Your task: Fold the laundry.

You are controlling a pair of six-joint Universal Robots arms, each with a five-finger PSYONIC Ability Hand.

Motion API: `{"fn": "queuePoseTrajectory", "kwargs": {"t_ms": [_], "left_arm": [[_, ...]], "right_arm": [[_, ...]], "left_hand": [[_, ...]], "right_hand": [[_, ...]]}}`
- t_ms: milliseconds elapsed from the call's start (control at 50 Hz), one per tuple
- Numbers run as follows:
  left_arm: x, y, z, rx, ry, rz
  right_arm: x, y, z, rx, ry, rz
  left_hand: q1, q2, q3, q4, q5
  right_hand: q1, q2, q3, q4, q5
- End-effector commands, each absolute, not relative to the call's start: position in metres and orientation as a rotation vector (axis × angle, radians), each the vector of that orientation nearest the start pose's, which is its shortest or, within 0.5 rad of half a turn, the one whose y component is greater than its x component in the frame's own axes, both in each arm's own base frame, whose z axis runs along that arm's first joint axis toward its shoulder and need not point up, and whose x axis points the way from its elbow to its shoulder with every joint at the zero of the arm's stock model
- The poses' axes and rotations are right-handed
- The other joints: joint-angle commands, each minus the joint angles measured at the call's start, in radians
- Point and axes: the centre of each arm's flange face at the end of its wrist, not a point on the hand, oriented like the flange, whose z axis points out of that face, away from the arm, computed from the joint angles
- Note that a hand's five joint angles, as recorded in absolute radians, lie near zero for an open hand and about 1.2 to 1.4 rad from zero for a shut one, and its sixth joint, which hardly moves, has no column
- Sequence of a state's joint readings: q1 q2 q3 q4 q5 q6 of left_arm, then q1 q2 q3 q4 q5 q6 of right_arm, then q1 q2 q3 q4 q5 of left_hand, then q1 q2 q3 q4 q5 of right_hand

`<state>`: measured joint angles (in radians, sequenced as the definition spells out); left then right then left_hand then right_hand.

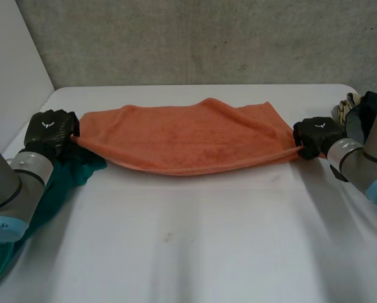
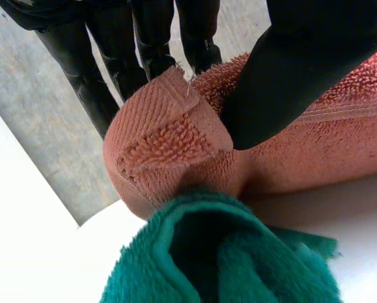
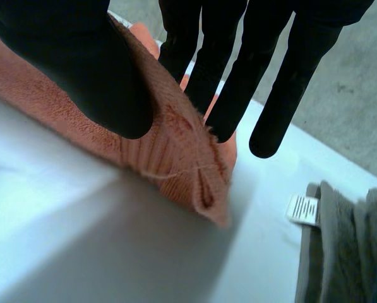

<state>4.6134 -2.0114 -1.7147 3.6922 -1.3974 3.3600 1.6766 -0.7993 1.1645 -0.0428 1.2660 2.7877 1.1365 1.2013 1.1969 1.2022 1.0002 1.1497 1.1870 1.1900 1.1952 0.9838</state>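
Sideways, orange towel [image 1: 188, 136] ends between fingers [image 3: 239, 76].

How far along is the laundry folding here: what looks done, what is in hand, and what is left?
Done: nothing lies neatly folded yet. In hand: the orange towel is stretched across the table, with the left hand pinching one end and the right hand the other. Left: folding it, then the crumpled green towel under the left arm and the grey cloth near the right hand.
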Motion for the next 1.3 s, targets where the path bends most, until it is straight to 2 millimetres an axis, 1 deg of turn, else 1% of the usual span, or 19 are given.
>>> {"fn": "queuePoseTrajectory", "kwargs": {"t_ms": [20,100,200,220,240,320,400,500,580,600,740,900,1040,1060,1080,1100,1120,1180,1300], "left_arm": [[-0.175,-0.332,0.173,0.562,2.336,-2.105],[-0.169,-0.311,0.178,0.613,2.417,-2.010],[-0.164,-0.272,0.183,0.801,2.500,-1.811],[-0.163,-0.257,0.185,0.872,2.526,-1.725],[-0.163,-0.249,0.185,0.914,2.543,-1.676],[-0.158,-0.216,0.184,1.086,2.615,-1.405],[-0.157,-0.200,0.182,1.234,2.649,-1.212],[-0.158,-0.220,0.183,1.278,2.550,-1.264],[-0.165,-0.253,0.188,1.187,2.490,-1.416],[-0.169,-0.269,0.191,1.124,2.468,-1.490],[-0.188,-0.337,0.193,0.895,2.350,-1.763],[-0.216,-0.389,0.175,0.841,2.229,-1.884],[-0.235,-0.418,0.155,0.822,2.195,-1.903],[-0.237,-0.419,0.154,0.827,2.194,-1.907],[-0.240,-0.420,0.152,0.840,2.193,-1.904],[-0.242,-0.420,0.150,0.843,2.193,-1.901],[-0.246,-0.419,0.151,0.848,2.191,-1.899],[-0.247,-0.418,0.159,0.828,2.176,-1.913],[-0.236,-0.405,0.201,0.708,2.126,-1.964]], "right_arm": [[0.195,-0.390,0.153,-0.852,2.336,-1.748],[0.185,-0.375,0.165,-0.958,2.376,-1.738],[0.173,-0.330,0.179,-1.243,2.478,-1.552],[0.171,-0.320,0.180,-1.303,2.497,-1.490],[0.168,-0.298,0.179,-1.412,2.521,-1.348],[0.157,-0.249,0.180,-1.695,2.500,-0.976],[0.159,-0.241,0.183,-1.799,2.434,-0.983],[0.167,-0.266,0.184,-1.724,2.444,-1.182],[0.177,-0.301,0.185,-1.581,2.460,-1.389],[0.182,-0.317,0.187,-1.513,2.455,-1.493],[0.200,-0.378,0.181,-1.272,2.380,-1.881],[0.224,-0.420,0.156,-1.161,2.273,-2.146],[0.236,-0.444,0.132,-1.115,2.259,-2.269],[0.238,-0.446,0.126,-1.112,2.276,-2.271],[0.239,-0.448,0.124,-1.109,2.283,-2.276],[0.241,-0.448,0.121,-1.106,2.296,-2.276],[0.244,-0.449,0.119,-1.095,2.319,-2.289],[0.242,-0.451,0.126,-1.054,2.336,-2.329],[0.231,-0.449,0.172,-0.877,2.260,-2.408]], "left_hand": [[0.260,0.195,0.199,0.194,0.222],[0.260,0.195,0.199,0.194,0.222],[0.260,0.195,0.199,0.194,0.222],[0.260,0.195,0.199,0.194,0.222],[0.260,0.195,0.199,0.194,0.222],[0.260,0.195,0.199,0.194,0.222],[0.260,0.195,0.199,0.194,0.222],[0.260,0.195,0.199,0.194,0.222],[0.260,0.195,0.199,0.194,0.222],[0.260,0.195,0.199,0.194,0.222],[0.260,0.195,0.199,0.194,0.222],[0.260,0.195,0.199,0.194,0.222],[0.260,0.195,0.199,0.194,0.222],[0.057,-0.008,-0.004,-0.009,0.018],[-0.320,-0.385,-0.381,-0.386,-0.359],[-0.731,-0.796,-0.791,-0.797,-0.769],[-0.962,-1.027,-1.022,-1.028,-1.000],[-0.962,-1.027,-1.022,-1.028,-1.000],[-0.962,-1.027,-1.022,-1.028,-1.000]], "right_hand": [[0.247,0.209,0.206,0.201,0.238],[0.247,0.209,0.206,0.201,0.238],[0.247,0.209,0.206,0.201,0.238],[0.247,0.209,0.206,0.201,0.238],[0.247,0.209,0.206,0.201,0.238],[0.247,0.209,0.206,0.201,0.238],[0.247,0.209,0.206,0.201,0.238],[0.247,0.209,0.206,0.201,0.238],[0.247,0.209,0.206,0.201,0.238],[0.247,0.209,0.206,0.201,0.238],[0.247,0.209,0.206,0.201,0.238],[0.247,0.209,0.206,0.201,0.238],[0.247,0.209,0.206,0.201,0.238],[-0.338,-0.375,-0.378,-0.384,-0.347],[-0.899,-0.936,-0.939,-0.944,-0.908],[-0.975,-1.012,-1.015,-1.021,-0.984],[-0.936,-0.973,-0.976,-0.982,-0.945],[-0.975,-1.012,-1.015,-1.021,-0.984],[-0.975,-1.012,-1.015,-1.021,-0.984]]}}
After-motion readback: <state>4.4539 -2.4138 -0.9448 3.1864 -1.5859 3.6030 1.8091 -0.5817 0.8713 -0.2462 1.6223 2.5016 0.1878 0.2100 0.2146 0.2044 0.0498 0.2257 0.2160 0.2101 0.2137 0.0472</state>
